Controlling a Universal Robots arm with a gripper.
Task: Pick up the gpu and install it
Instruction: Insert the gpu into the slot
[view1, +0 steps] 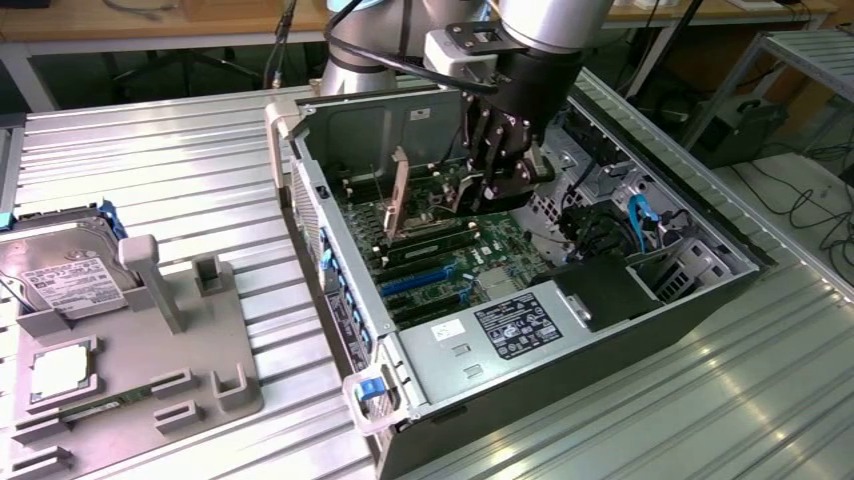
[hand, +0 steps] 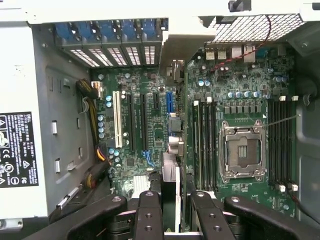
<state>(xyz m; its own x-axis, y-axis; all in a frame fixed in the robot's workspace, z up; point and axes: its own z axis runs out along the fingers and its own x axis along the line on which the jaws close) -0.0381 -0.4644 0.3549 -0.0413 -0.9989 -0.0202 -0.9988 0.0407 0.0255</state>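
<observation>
Ribbed metal bench (view1: 160, 160) under an open computer case (view1: 694, 300), my gripper (view1: 487, 185) down inside it over the motherboard (hand: 240, 85), fingers (hand: 149, 210) clamped on the gpu (hand: 170, 175), card held upright on edge above the slots, near the case's rear wall.

Bright even daylight, glare on ribbed metal table (view1: 160, 170), soft shadows.

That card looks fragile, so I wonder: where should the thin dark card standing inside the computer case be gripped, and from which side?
By its upper edge, coming straight down from above, jaws on its two flat faces. The gpu stands on edge over the motherboard, so that edge is what's free; the gripper seems to hold it so.
</observation>
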